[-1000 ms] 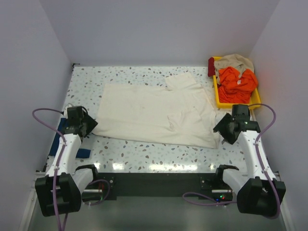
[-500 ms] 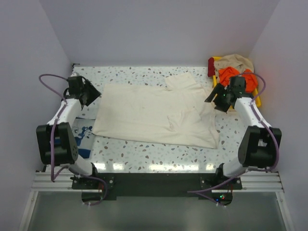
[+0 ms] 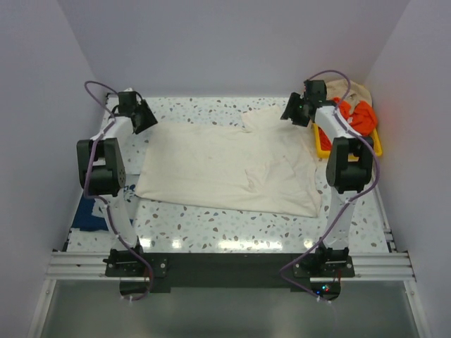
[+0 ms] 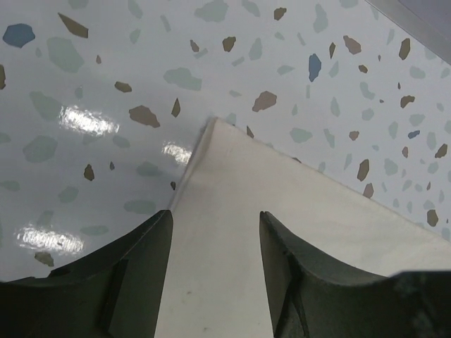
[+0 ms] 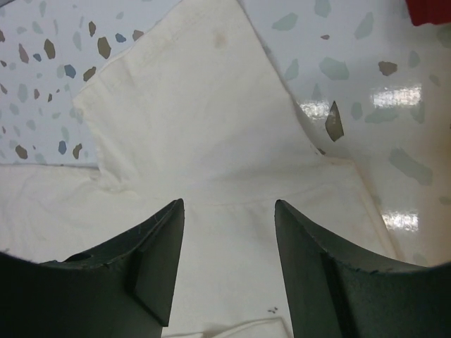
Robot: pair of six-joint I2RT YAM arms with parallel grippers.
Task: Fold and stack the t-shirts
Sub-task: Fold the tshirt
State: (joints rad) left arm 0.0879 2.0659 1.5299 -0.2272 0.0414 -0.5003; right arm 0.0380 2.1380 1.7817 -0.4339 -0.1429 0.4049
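1. The cream t-shirt (image 3: 225, 165) lies spread flat on the speckled table (image 3: 211, 225). The left gripper (image 4: 215, 217) hovers at its far-left corner with jaws wide apart and nothing between them. The pictures do not show whether the fingers touch the cloth.
2. The right gripper (image 5: 227, 204) hangs over the shirt's far-right part, where the sleeve (image 5: 183, 91) meets the body. Its jaws are also spread wide and empty.
3. The left corner is narrow. If the fingers close slightly off it, they may catch only the hem's edge, which would likely slip out on the lift. They may also catch only the top layer, peeling the two layers apart.
4. On the right, a pinch that lands on the sleeve instead of the body would probably raise the sleeve alone and skew the fold line.
5. If the two ends rise unevenly, the cloth would twist, and the wrinkles in the shirt's right half could get pressed into the fold.
6. The yellow tray (image 3: 320, 149) sits just off the shirt's right edge, heaped with an orange garment (image 3: 356, 116). A wide swing of the right arm could snag it.
7. The navy t-shirt (image 3: 84, 217) lies off the cream shirt's near-left corner, partly hidden by the left arm, so a folded edge dragged that way could bunch it.
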